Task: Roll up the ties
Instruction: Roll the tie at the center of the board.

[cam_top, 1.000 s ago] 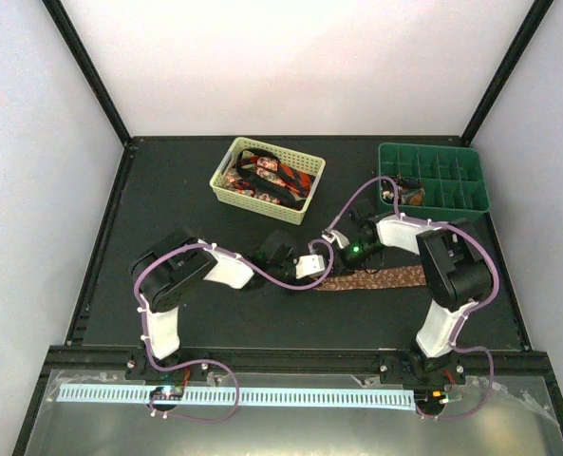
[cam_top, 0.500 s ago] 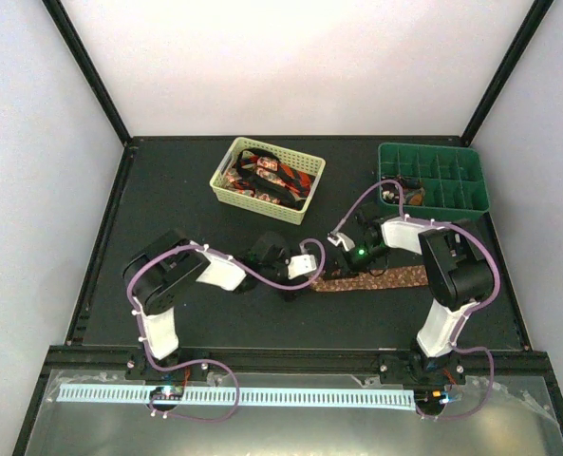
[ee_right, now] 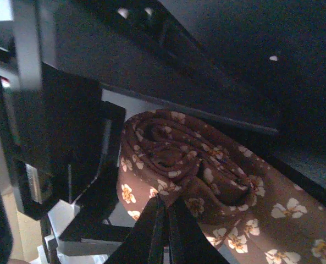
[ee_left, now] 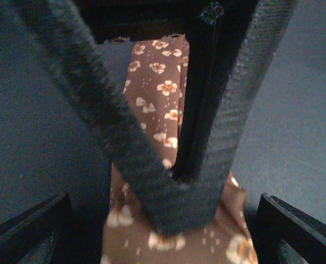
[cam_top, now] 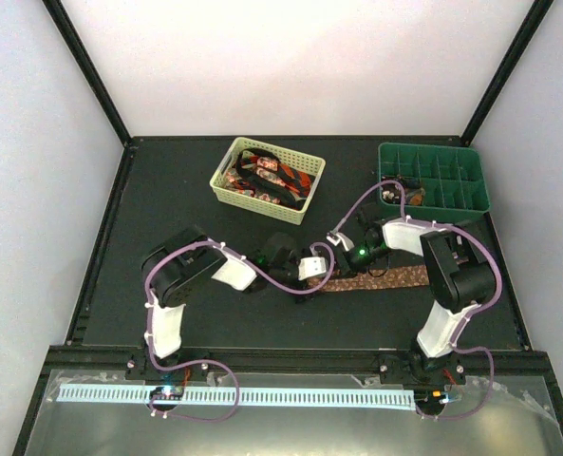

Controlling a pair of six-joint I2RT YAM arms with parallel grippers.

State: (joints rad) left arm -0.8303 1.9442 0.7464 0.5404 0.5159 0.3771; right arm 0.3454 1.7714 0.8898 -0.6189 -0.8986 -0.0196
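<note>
A brown tie with small pale flowers [cam_top: 387,279] lies flat on the black table, its left end wound into a roll [ee_right: 195,159]. My right gripper [ee_right: 164,202] is shut on the lower edge of that roll. In the left wrist view its two dark fingers [ee_left: 124,148] meet in a V over the tie [ee_left: 157,93]. My left gripper [ee_left: 161,212] stands open on either side of them, holding nothing. In the top view the left gripper [cam_top: 325,273] and the right gripper [cam_top: 345,265] meet at the tie's left end. More ties, red and black [cam_top: 272,178], lie in the basket.
A pale yellow lattice basket [cam_top: 226,180] stands at the back centre. A green divided tray [cam_top: 452,199] sits at the back right, two small items in the left cells. The left gripper's black and white body [ee_right: 58,165] is close beside the roll.
My left gripper has opened wide and let go of the tie. The right gripper has closed on the roll. The left arm's elbow shifted slightly.
</note>
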